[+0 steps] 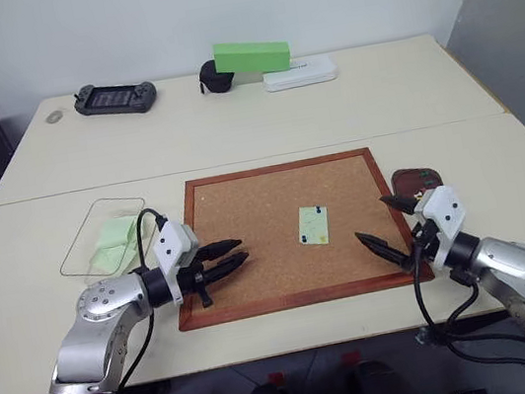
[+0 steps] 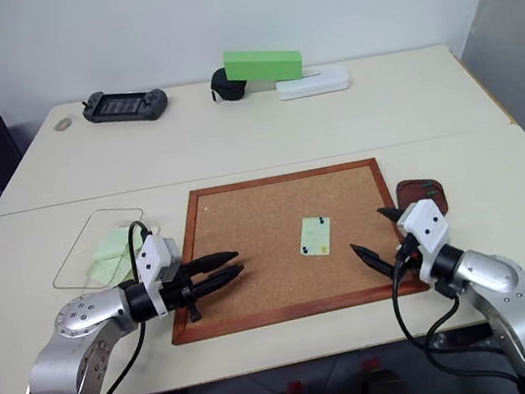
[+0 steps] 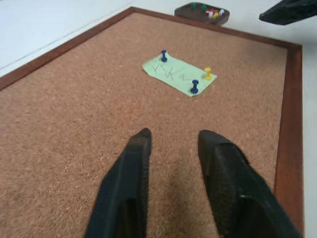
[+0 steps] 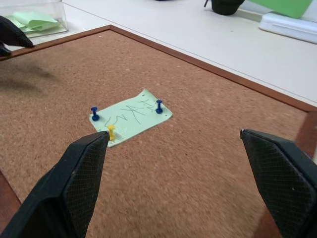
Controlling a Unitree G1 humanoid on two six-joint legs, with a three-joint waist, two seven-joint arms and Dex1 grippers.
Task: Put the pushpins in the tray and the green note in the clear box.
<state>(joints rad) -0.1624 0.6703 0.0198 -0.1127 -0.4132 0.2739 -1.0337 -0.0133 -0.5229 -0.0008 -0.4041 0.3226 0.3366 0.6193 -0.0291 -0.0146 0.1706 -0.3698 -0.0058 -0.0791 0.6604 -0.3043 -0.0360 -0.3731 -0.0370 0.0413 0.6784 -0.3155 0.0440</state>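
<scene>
Lying between left claw (image 1: 234,253) and right claw (image 1: 379,223): green note (image 1: 313,225).

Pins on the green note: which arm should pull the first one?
Probably right. The right gripper is wide open, nearer the green note, with the tray beside it. The left gripper is nearly closed and farther away.

Cream tables (image 1: 231,122), white wall (image 1: 212,5)
</scene>
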